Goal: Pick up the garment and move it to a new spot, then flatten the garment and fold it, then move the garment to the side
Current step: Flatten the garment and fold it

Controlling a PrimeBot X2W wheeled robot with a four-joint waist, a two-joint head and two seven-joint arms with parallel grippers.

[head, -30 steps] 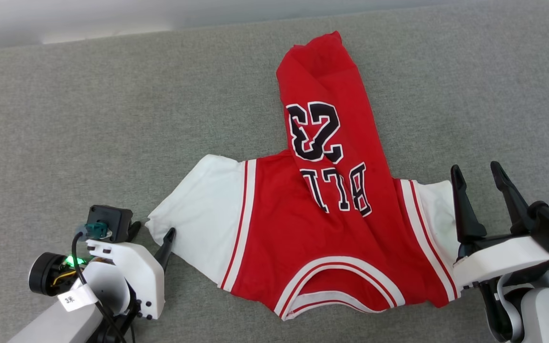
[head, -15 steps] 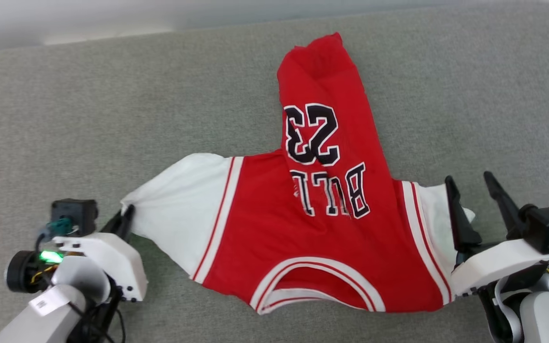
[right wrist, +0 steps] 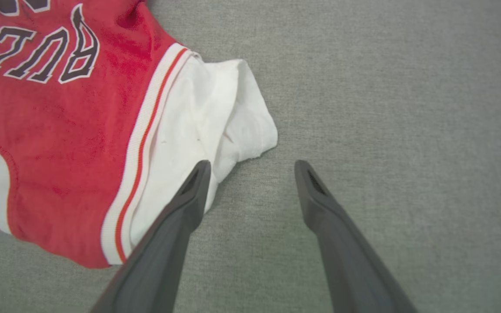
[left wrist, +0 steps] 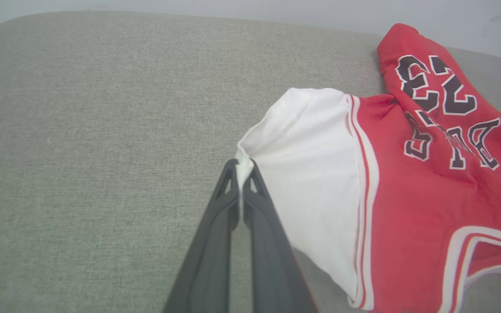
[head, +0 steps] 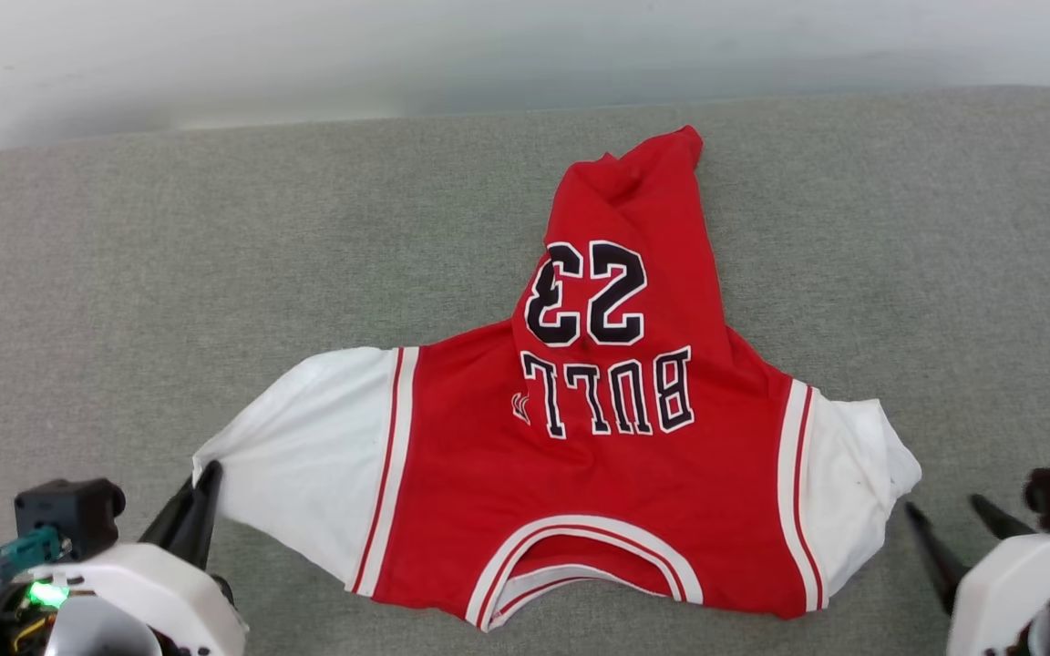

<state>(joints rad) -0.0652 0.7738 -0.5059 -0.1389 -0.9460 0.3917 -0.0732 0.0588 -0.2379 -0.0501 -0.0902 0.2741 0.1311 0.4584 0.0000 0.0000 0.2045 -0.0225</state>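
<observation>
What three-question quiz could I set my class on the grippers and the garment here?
1. True or false: the left gripper is shut on a white sleeve of the garment.
2. Pick one. The right gripper is: A) shut on the collar; B) open, by the other sleeve; C) shut on the hem.
3. Fill in: the number printed on the garment is __.

Key: 1 true; 2 B; 3 23.
</observation>
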